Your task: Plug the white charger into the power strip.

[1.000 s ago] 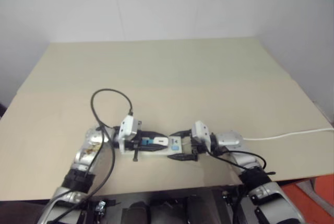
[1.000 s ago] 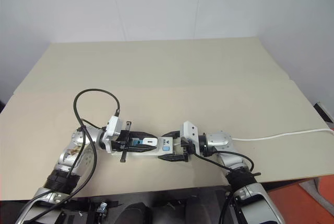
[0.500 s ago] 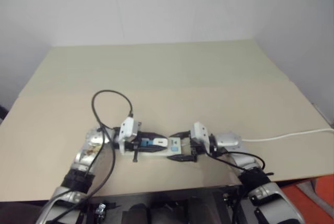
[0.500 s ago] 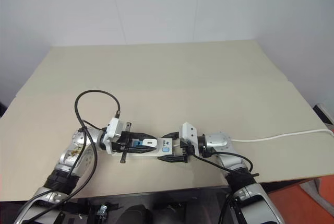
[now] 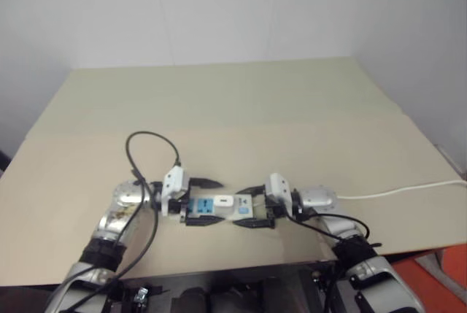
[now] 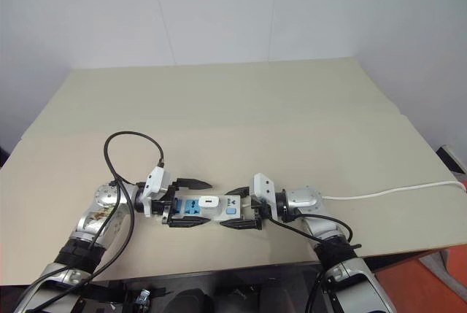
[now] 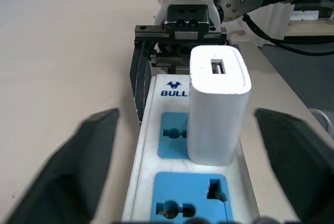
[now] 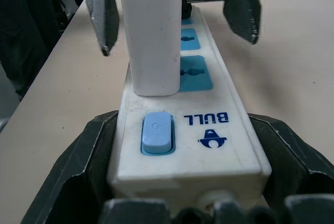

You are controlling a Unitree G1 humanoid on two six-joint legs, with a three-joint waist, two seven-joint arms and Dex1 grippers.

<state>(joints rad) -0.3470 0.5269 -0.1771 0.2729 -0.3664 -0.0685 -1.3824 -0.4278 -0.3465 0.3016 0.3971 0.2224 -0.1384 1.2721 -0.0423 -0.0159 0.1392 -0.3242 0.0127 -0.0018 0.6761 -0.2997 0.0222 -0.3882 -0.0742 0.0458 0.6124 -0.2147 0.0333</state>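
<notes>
The power strip (image 6: 191,213) lies flat near the table's front edge, its blue switch (image 8: 156,132) at the right end. The white charger (image 6: 208,201) stands upright in a socket beside that switch, also seen close up (image 7: 218,104). My left gripper (image 6: 199,203) is open, its fingers (image 7: 78,166) spread wide on either side of the strip's left part, clear of the charger. My right gripper (image 6: 230,209) is shut on the strip's switch end, with its fingers (image 8: 83,166) pressed against both long sides.
The strip's thin white cord (image 6: 394,190) runs off to the table's right edge. A black cable loop (image 6: 131,145) arches over my left wrist. The beige table (image 6: 241,109) stretches back to a white wall; its front edge lies just below the grippers.
My left gripper has opened, let go of the charger and drawn back a little to the left. The charger stays upright in its socket. The right gripper has kept still.
</notes>
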